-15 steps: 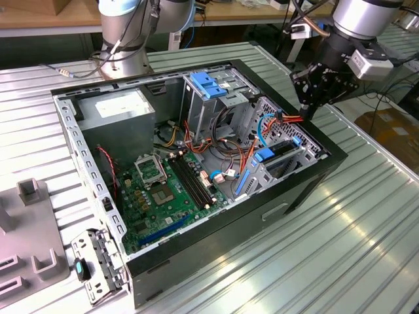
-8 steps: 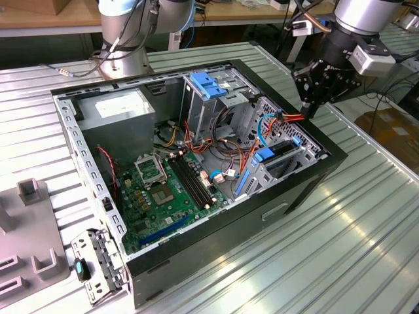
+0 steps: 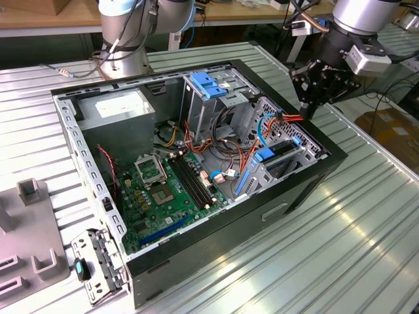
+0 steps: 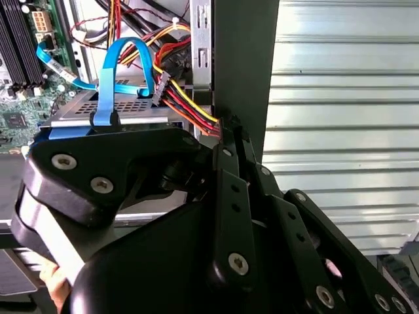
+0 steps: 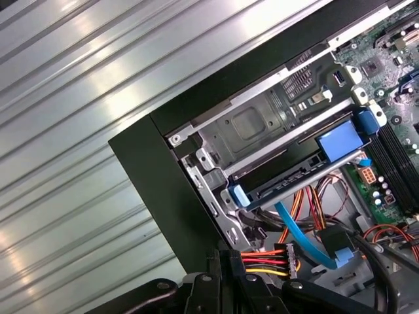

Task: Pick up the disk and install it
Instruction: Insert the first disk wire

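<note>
The disk [image 3: 283, 154] lies in the drive bay at the corner of the open computer case [image 3: 196, 252] on the exterior view's right. Blue rails run along its sides. In the first wrist view the disk [image 5: 288, 178] shows as a dark slab between blue end tabs, and in the second wrist view the disk [image 4: 127, 108] has a blue cable looping over it. My black gripper [image 3: 309, 106] hangs just above the case wall beside that bay, apart from the disk. Its fingers [image 4: 226, 140] stand almost together with wires between them. The gripper [image 5: 227, 260] holds red, yellow and orange wires.
Inside the case are a grey power-supply box [image 3: 121, 112], a tall metal cage with a blue cap [image 3: 209, 85], the green motherboard [image 3: 163, 193] and loose cables [image 3: 275, 121]. A grey fixture [image 3: 33, 229] and a metal bracket [image 3: 98, 261] lie on the ribbed table [image 3: 340, 255].
</note>
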Action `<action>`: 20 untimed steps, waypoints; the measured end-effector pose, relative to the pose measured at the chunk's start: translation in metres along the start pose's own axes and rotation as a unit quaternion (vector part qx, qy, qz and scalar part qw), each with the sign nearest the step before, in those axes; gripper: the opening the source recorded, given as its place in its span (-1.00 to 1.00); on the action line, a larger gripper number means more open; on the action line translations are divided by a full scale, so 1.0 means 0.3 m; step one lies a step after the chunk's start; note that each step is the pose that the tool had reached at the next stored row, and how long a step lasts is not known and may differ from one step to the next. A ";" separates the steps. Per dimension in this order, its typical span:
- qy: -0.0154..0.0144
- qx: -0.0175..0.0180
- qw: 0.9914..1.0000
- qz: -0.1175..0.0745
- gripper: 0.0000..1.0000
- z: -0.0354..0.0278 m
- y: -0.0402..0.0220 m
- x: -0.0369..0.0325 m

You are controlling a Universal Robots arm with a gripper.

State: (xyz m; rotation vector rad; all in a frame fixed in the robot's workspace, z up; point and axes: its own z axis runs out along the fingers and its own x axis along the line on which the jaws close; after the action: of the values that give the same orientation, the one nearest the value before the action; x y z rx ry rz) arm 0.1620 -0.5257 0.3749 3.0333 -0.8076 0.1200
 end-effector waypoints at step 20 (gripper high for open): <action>0.003 -0.006 0.997 0.083 -0.67 -0.003 0.020 -0.035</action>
State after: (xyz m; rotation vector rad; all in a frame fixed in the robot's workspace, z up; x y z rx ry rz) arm 0.1500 -0.5257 0.3748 2.9483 -1.0557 0.1223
